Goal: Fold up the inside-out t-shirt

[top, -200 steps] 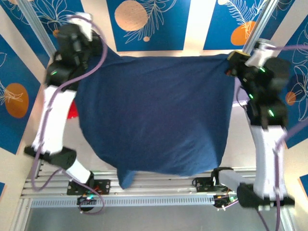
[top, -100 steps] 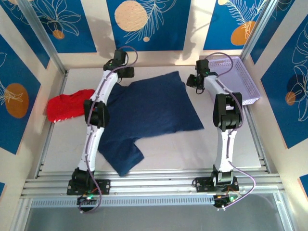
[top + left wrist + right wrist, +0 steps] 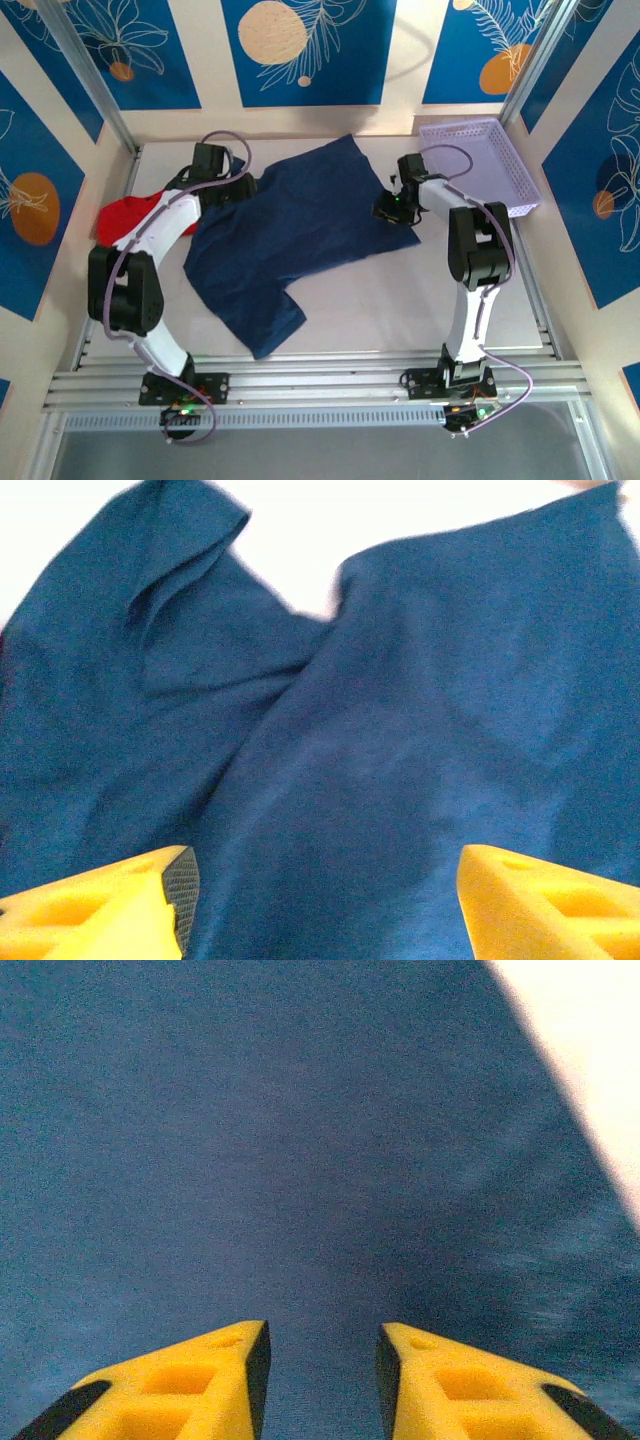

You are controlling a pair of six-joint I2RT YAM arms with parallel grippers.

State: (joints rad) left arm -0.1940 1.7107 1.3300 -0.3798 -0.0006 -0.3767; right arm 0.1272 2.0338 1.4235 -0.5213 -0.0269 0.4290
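Navy t-shirt [image 3: 290, 235] flat on the table [image 3: 400, 300], long axis slanting from far right to near left, between both claws. Left claw [image 3: 323, 880] at its left edge, jaws wide apart over bare cloth. Right claw [image 3: 320, 1360] on its right edge, jaws narrowly apart, seemingly pinching nothing. Nearer that near-left end: left arm. Versus a second ago: no longer hoisted and clamped; dropped, released, arms drawn back.
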